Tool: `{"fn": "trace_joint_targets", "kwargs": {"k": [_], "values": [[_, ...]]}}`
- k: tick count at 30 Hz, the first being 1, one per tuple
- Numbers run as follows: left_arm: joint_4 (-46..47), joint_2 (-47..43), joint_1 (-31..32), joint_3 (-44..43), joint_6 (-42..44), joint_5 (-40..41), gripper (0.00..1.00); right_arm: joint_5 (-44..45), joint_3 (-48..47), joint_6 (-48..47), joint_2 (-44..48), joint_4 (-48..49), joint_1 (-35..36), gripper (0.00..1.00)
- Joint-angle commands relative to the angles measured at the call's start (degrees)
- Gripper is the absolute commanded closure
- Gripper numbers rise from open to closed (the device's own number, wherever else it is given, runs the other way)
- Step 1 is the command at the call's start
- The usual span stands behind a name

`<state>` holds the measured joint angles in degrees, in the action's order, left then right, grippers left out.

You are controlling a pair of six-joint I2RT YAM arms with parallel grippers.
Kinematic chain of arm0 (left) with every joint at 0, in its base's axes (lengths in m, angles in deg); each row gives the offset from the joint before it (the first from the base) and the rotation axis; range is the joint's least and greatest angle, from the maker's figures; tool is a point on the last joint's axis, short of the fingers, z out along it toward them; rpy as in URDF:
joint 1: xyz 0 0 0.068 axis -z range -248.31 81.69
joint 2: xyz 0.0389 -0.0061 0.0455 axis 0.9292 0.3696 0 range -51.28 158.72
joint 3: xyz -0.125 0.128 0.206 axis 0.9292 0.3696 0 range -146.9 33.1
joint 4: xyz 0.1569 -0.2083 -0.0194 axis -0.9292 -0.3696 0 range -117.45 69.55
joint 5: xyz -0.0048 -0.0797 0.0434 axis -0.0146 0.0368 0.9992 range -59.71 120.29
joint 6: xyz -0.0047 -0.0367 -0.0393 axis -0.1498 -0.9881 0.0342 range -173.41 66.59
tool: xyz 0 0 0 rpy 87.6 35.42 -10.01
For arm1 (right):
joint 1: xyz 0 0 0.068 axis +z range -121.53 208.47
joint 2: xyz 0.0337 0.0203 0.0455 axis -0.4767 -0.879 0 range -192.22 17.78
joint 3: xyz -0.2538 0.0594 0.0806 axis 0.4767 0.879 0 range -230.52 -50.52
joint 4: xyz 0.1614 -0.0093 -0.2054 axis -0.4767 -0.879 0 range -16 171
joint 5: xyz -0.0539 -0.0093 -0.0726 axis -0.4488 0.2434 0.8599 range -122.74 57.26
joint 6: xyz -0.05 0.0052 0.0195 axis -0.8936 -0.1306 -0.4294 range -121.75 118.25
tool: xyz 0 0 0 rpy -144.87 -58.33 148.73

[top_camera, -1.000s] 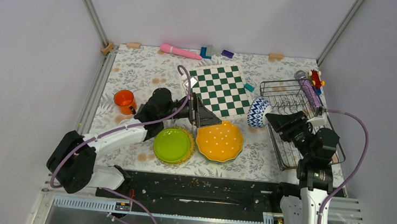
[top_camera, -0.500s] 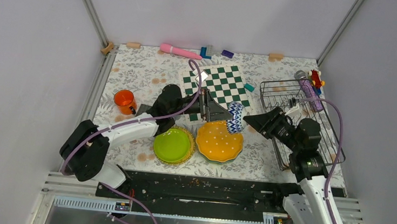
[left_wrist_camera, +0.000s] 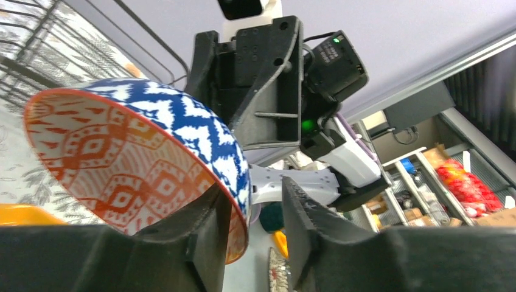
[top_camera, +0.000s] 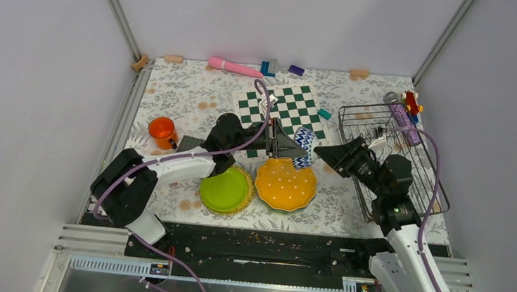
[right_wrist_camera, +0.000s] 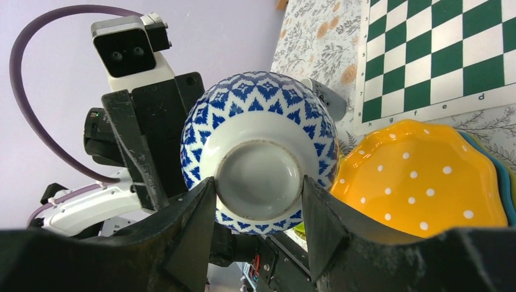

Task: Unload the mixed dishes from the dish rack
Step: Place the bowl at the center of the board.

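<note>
Right now the right gripper (right_wrist_camera: 258,182) has its jaws half spread, pinching the round foot under the bowl (right_wrist_camera: 258,115) with one finger on each side. The left gripper (left_wrist_camera: 249,234) has its jaws set around the bowl's rim. One finger is inside, touching the orange pattern. The other is outside with a small gap showing, so it does not look pressed tight yet.

The bowl is tipped on its side, up in the air between the two arms. It is over the far edge of the orange plate (top_camera: 285,185), near the board (top_camera: 283,113) and out of the rack (top_camera: 424,176).

I think the bowl is hard, smooth and a bit heavy, and it would break if it fell. The rim is thin and slippy, so it needs a firm pinch before the foot is let go.
</note>
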<state>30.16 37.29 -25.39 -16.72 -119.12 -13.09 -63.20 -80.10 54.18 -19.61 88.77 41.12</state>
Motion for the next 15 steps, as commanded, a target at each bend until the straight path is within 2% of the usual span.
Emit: {"fn": "trace_joint_targets", "kwargs": {"k": [1, 4, 6, 7, 9, 10, 11, 13, 14, 15], "values": [[10.75, 0.53, 0.42, -2.28, -4.32, -3.47, 0.71, 0.46, -0.62, 2.1, 0.38, 8.06, 0.78, 1.0], [10.85, -0.05, 0.62, -1.8, -4.45, -3.1, 1.0, 0.63, -0.26, 2.53, 0.96, 8.13, 0.83, 1.0], [10.4, -0.72, 0.59, -1.33, -3.92, -2.77, 1.0, 0.95, 0.0, 2.89, 1.52, 7.95, 0.83, 0.98], [9.61, -1.15, 0.67, -1.13, -3.53, -2.58, 1.0, 1.03, 0.15, 3.07, 1.91, 7.55, 0.81, 0.93], [7.24, -2.3, 0.72, -0.71, -1.88, -2.17, 1.0, 1.69, 0.31, 3.18, 2.91, 6.59, 0.81, 0.76], [5.5, -3.08, 0.75, -0.45, -0.9, -1.89, 1.0, 1.97, 0.4, 3.08, 3.5, 6.25, 0.8, 0.63], [3.91, -3.85, 0.73, -0.2, 0.3, -1.38, 1.0, 2.33, 0.37, 2.75, 4.15, 5.41, 0.86, 0.48], [-0.61, -5.87, 0.74, 0.38, 3.12, -0.35, 1.0, 3.87, -0.06, 1.89, 5.73, 1.58, 0.81, 0.08], [-3.16, -7.2, 0.76, 0.63, 4.82, 0.54, 1.0, 4.84, -0.13, 1.52, 6.66, -0.16, 0.81, 0.01], [-6.35, -8.44, 0.77, 0.9, 6.99, 1.6, 1.0, 5.92, -0.2, 1.26, 7.67, -1.75, 0.8, 0.01]]}}
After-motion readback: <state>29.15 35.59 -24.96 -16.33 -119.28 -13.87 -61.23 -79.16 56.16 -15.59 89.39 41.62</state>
